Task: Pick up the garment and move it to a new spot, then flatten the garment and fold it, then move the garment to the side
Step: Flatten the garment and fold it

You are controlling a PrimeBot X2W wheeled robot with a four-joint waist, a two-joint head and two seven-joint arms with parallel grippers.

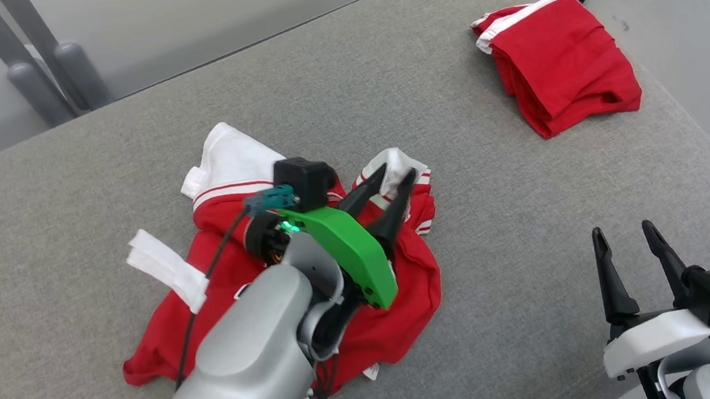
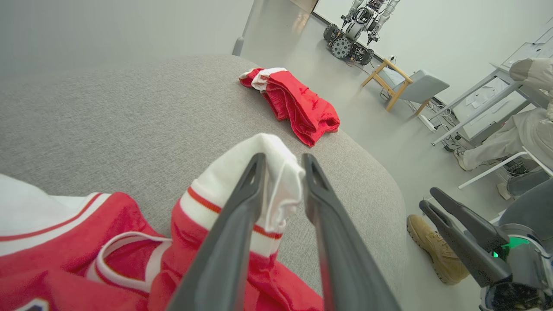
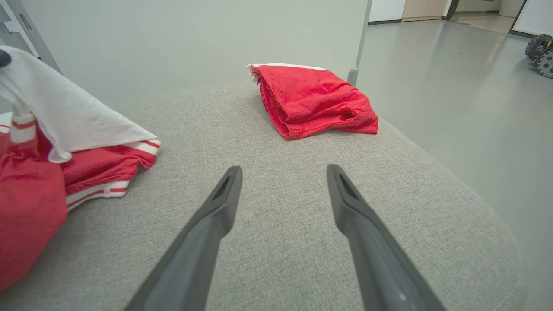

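The garment (image 1: 404,305), a crumpled red jersey with white sleeves and striped trim, lies mid-left on the grey padded surface (image 1: 454,151). My left gripper (image 1: 398,170) hovers over its right part. In the left wrist view the left gripper (image 2: 284,156) has its fingers parted, and a raised white sleeve cuff (image 2: 242,172) of the garment (image 2: 65,242) sits between them. My right gripper (image 1: 621,228) stands open and empty at the lower right, apart from the cloth. The right wrist view has that gripper (image 3: 284,167) over bare grey fabric, with the garment (image 3: 26,203) at its left.
A second red garment (image 1: 563,62), folded, lies at the far right corner. The surface's rounded edge runs close to the right gripper. Grey metal posts (image 1: 43,73) stand behind at the left. On the floor beyond are a wooden chair (image 2: 406,84), another robot (image 2: 354,34) and a seated person (image 2: 527,129).
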